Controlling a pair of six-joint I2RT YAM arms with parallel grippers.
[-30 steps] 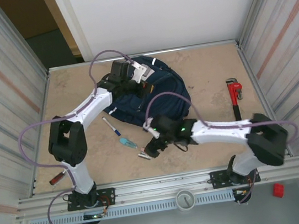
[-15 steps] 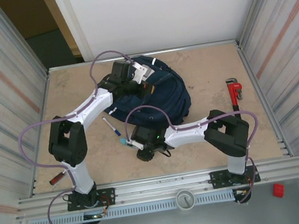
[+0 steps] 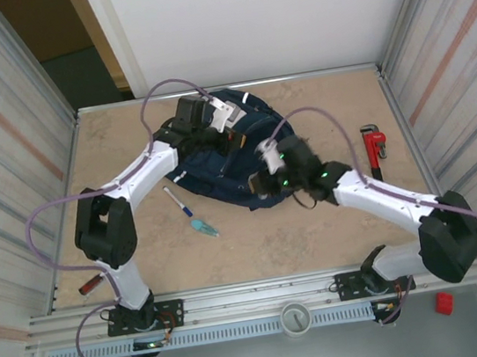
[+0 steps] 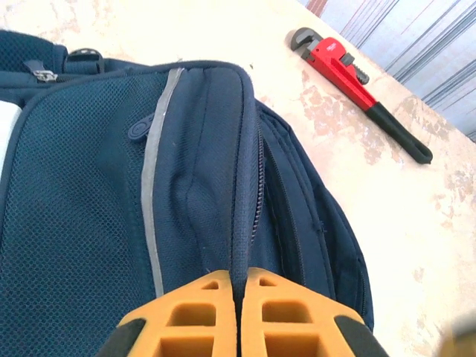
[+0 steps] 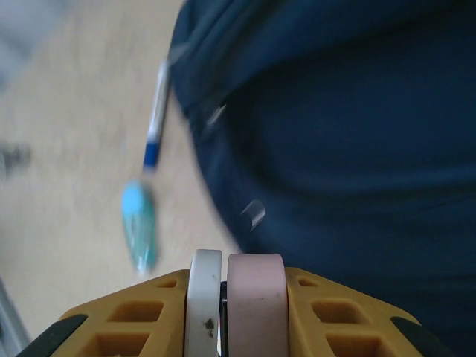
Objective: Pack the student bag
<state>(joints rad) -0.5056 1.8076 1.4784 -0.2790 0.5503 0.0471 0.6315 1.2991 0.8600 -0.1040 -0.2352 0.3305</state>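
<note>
Findings, largest item first. The table [image 3: 334, 227] carried the student bag [image 3: 224, 172] at its far middle, lying flat. My left gripper [image 4: 238, 277] was fully closed on a raised fold of the bag's fabric beside a zip line. Whether a compartment stood open under that fold, I could not tell.

My right gripper [image 5: 236, 279] hung over the bag's near side, jaws drawn in on a small pink-and-white block [image 5: 255, 297], which was clamped between them.

Loose items: a red pipe wrench [image 3: 372, 155] well to the right of the bag, a pen [image 3: 178, 201] just off the bag's left edge, and a teal item [image 3: 203, 228] near the pen.

Risks, in my judgement: if no opening lay below the block, releasing it would send it sliding down the fabric onto the table. The left pinch held only a thin fold, so any tug from the right arm could pull it free and let the fabric drop. The block was small, and a skewed grip could have flicked it out.
</note>
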